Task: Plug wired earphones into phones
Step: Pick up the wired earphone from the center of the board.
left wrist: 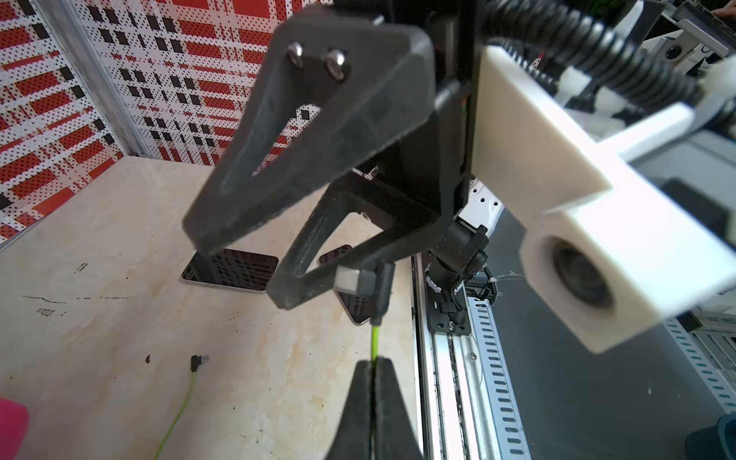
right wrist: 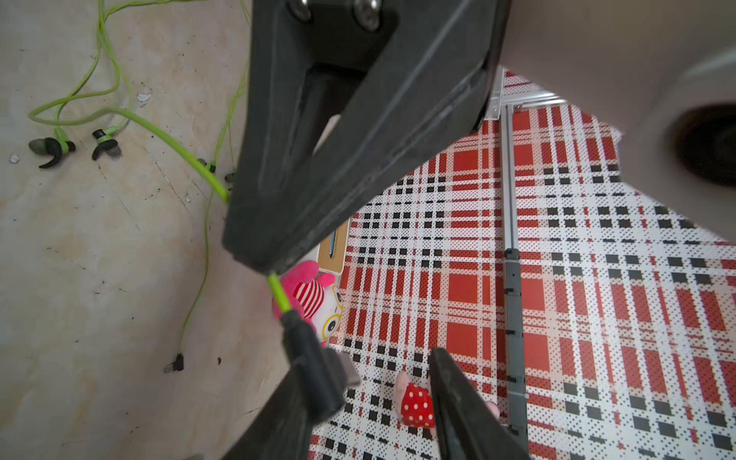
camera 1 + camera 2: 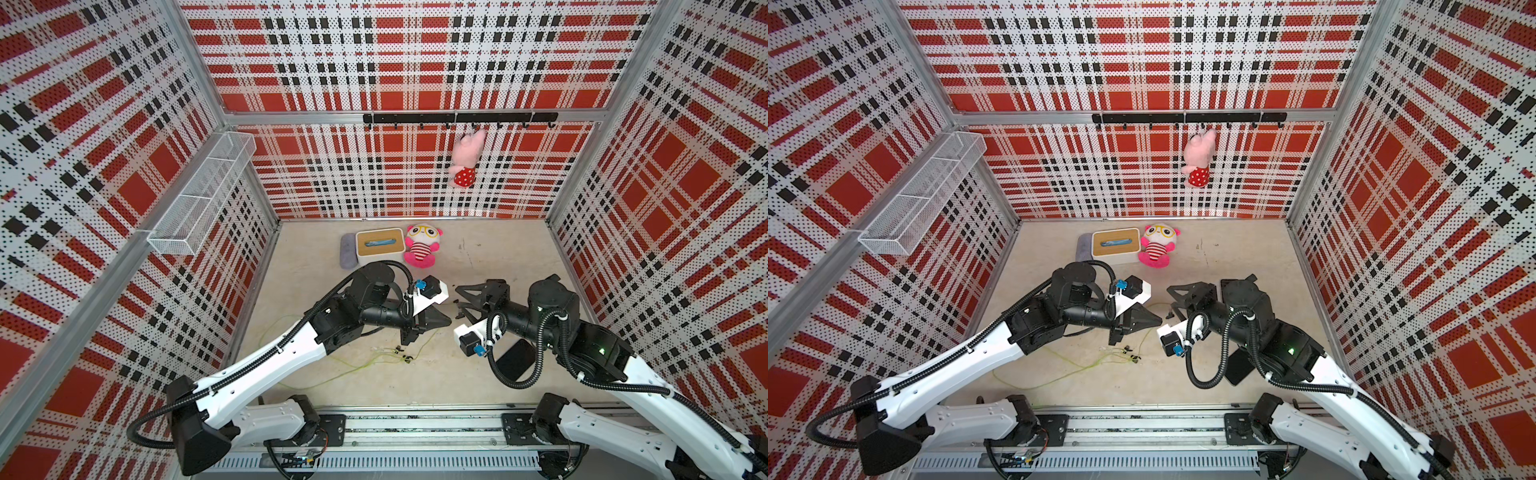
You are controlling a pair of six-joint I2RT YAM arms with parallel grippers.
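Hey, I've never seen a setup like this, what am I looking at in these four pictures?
Two robot arms, the left arm and the right arm, work over a beige table inside plaid walls. Two pictures look down from two overhead cameras; the other two come from a camera on each arm's wrist. On the table lie two black phones, yellow-green earphones, a white box and a plush toy. The left jaws are shut on an earphone cable; its black plug sits beside the open right jaws.

Black plug (image 2: 314, 358) (green cable (image 2: 277, 292)) beside parted right tool (image 2: 366, 362).
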